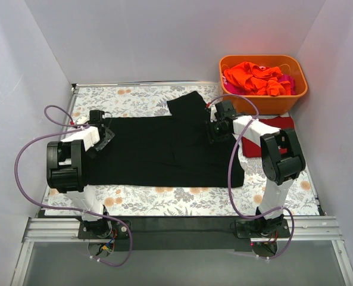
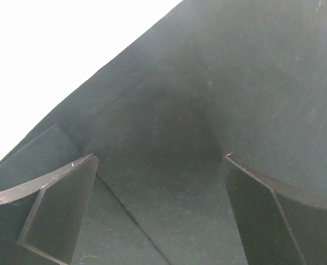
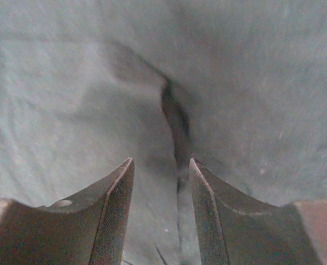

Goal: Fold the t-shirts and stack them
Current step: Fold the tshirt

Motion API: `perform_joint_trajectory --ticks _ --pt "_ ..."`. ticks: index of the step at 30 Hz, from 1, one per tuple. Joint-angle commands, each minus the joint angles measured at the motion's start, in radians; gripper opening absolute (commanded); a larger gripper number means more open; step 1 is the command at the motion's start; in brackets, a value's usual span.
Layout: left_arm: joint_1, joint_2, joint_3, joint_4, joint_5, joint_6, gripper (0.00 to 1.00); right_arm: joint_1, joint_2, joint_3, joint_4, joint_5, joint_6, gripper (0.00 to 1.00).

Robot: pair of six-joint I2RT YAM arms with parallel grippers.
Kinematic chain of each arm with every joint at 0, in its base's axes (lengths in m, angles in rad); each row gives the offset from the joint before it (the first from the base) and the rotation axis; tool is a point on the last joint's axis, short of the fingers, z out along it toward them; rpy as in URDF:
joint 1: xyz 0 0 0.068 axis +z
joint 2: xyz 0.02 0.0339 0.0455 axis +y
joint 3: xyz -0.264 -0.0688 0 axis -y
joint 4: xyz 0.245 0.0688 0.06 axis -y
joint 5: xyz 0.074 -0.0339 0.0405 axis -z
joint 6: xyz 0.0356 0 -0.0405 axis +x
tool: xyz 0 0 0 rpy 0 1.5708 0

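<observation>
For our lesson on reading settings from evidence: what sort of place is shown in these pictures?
Probably a robotics test cell, not a home: plain white walls box in the table, the left arm and right arm are mounted on a metal rail, and a black t-shirt lies spread out.

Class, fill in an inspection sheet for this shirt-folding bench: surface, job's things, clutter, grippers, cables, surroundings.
Surface: floral tablecloth covers the table.
Job's things: black t-shirt spread flat mid-table; dark red shirt beside the right arm; orange shirts and a pink garment heaped in the orange tub at the far right.
Clutter: nothing seen.
Grippers: left gripper open over the black t-shirt's left edge; right gripper on the same shirt, jaws partly apart, a crease running into the gap; a pinch cannot be confirmed.
Cables: purple cables loop from each arm; the right one crosses the black t-shirt's edge.
Surroundings: white walls on three sides.
</observation>
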Motion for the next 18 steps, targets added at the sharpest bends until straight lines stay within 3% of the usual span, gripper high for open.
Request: perform_joint_trajectory --ticks 1,11,18 --pt "0.061 0.010 -0.080 -0.047 -0.020 -0.039 0.90 0.022 0.004 -0.031 0.014 -0.015 0.023 0.44" --pt "0.112 -0.112 -0.194 -0.068 0.006 -0.036 0.90 0.088 -0.057 -0.137 -0.046 -0.014 0.065 0.44" --pt "0.106 -0.254 -0.085 -0.034 -0.063 0.070 0.95 0.088 -0.106 0.043 -0.083 -0.010 0.026 0.44"
